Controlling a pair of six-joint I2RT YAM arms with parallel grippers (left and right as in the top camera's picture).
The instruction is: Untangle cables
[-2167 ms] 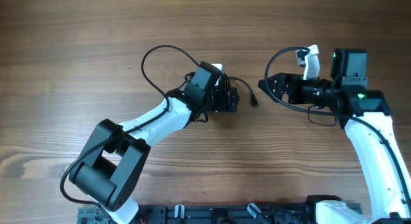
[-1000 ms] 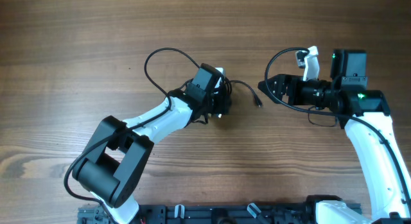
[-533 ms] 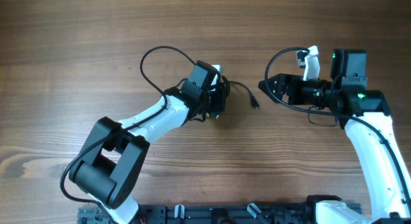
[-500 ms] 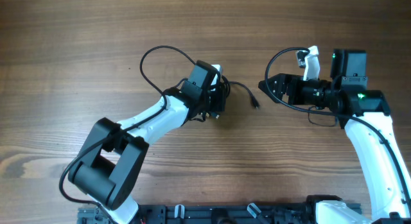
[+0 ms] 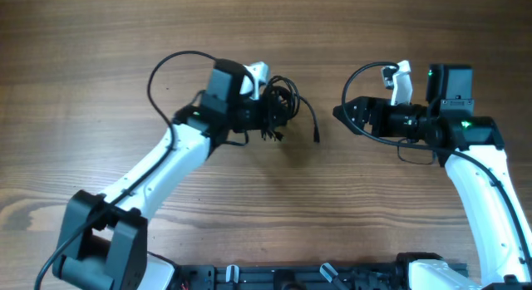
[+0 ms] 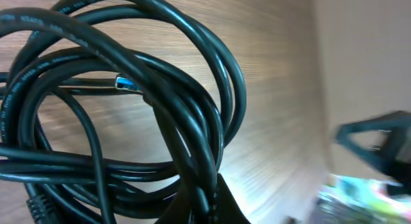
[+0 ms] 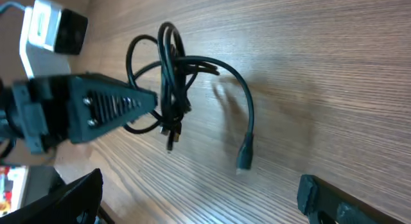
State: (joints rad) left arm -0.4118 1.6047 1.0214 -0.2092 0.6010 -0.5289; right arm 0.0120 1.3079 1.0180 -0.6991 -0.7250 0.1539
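Note:
The cables are a knotted bundle of thin black loops, and my left gripper is shut on them at the table's far middle. One loose tail arcs right and down to a plug. In the left wrist view the cables fill the left half of the frame, pinched between my fingertips at the bottom edge. My right gripper points left at the bundle, open and holding nothing, a short gap from the plug. The right wrist view shows the cables, the plug and the left gripper beyond my wide-open right gripper.
The wooden table stretches all round. The left arm's own thick wire loops up behind its wrist, and the right arm's wire arcs over its gripper. A black rail runs along the near edge.
My left gripper has closed on the cable bundle and lifted it, dragging the loose tail along. The right arm has stayed still.

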